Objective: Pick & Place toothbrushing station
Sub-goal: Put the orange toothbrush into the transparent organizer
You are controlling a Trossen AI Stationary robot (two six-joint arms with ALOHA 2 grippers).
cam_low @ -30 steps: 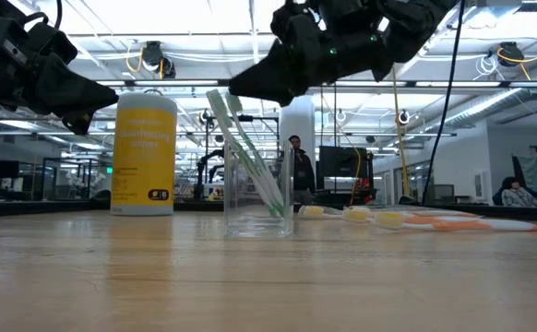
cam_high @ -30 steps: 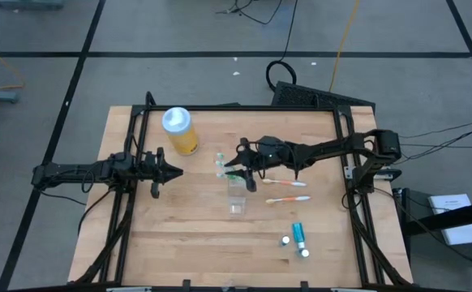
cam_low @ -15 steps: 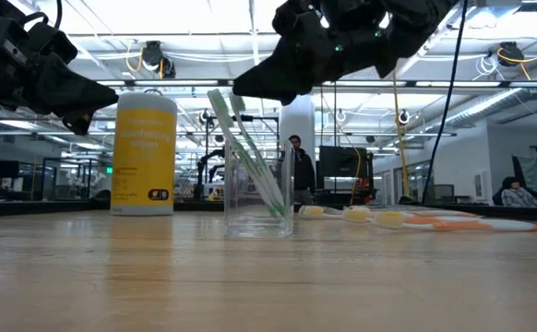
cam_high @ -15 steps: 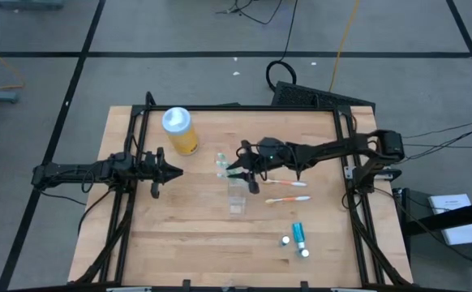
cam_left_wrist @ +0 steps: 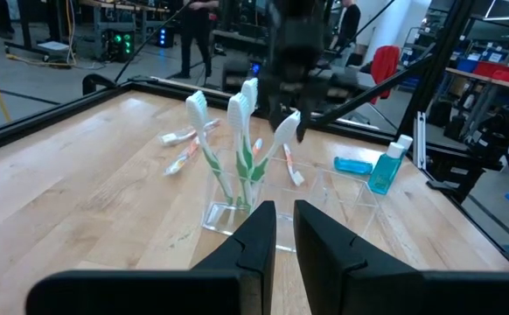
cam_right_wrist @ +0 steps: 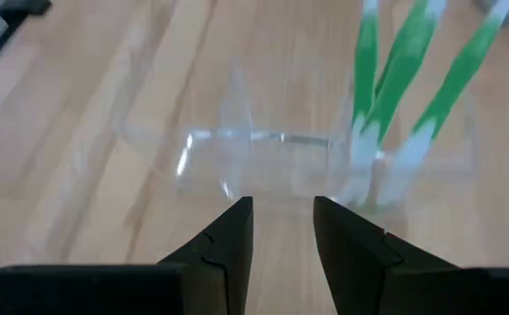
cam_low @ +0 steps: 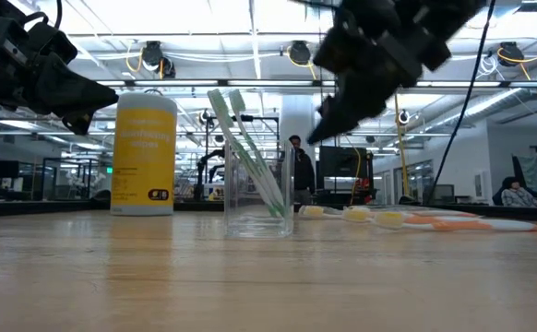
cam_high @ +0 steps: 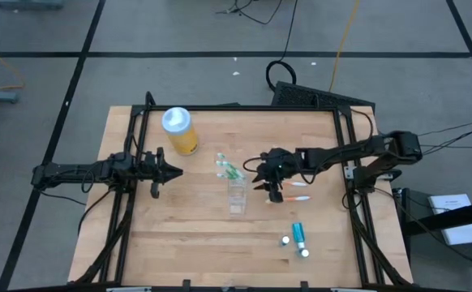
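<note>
A small clear plastic cup [cam_high: 236, 195] [cam_low: 259, 198] [cam_left_wrist: 237, 208] stands upright on the wooden table [cam_high: 179, 227]. Four green toothbrushes [cam_left_wrist: 241, 140] [cam_right_wrist: 403, 83] stand slanted in it, heads up, leaning on its rim. My right gripper [cam_high: 259, 175] [cam_right_wrist: 283, 219] hangs open just right of the cup, slanting down toward it, with nothing between its fingers. Four orange-and-white toothbrushes [cam_high: 291, 198] lie flat under and around its arm. Teal white-capped tubes [cam_high: 298, 235] lie near the right front. My left gripper [cam_high: 168, 170] [cam_left_wrist: 285, 219] waits shut and level at the table's left.
A yellow bottle with a pale blue lid [cam_high: 179, 130] [cam_low: 145, 152] stands at the far left of the table. Black frame rails [cam_high: 139, 130] run along the far, left and right edges. Bare wood lies in front of the cup.
My right gripper has drawn back from above the cup's toothbrushes toward the table's right edge, sinking a little, its fingers as far apart as before. The cup and its green toothbrushes stand where they were.
</note>
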